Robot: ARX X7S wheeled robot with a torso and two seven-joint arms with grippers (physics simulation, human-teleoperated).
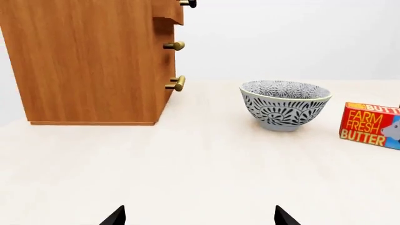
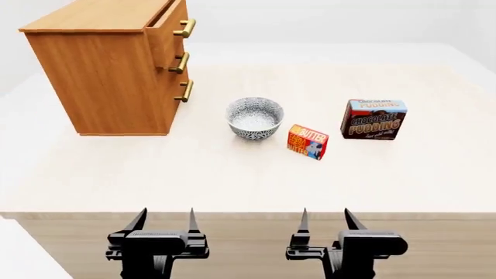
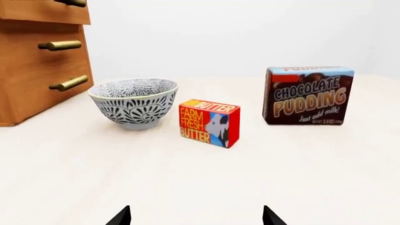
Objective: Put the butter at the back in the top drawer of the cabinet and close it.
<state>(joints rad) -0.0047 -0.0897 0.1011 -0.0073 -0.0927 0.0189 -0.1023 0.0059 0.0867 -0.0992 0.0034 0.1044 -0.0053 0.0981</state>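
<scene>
The butter [image 2: 308,141] is a small red, orange and yellow box standing on the table just right of the bowl, also seen in the right wrist view [image 3: 209,123] and at the edge of the left wrist view [image 1: 372,124]. The wooden cabinet [image 2: 108,81] stands at the back left. Its top drawer [image 2: 166,26] sticks out a little beyond the two lower ones. My left gripper [image 2: 166,218] and right gripper [image 2: 326,218] hover at the table's front edge, both open and empty, well short of the butter.
A patterned grey bowl [image 2: 254,118] sits between cabinet and butter. A larger chocolate pudding box [image 2: 373,119] stands to the right of the butter. The pale table [image 2: 116,180] stretches between the grippers and these objects.
</scene>
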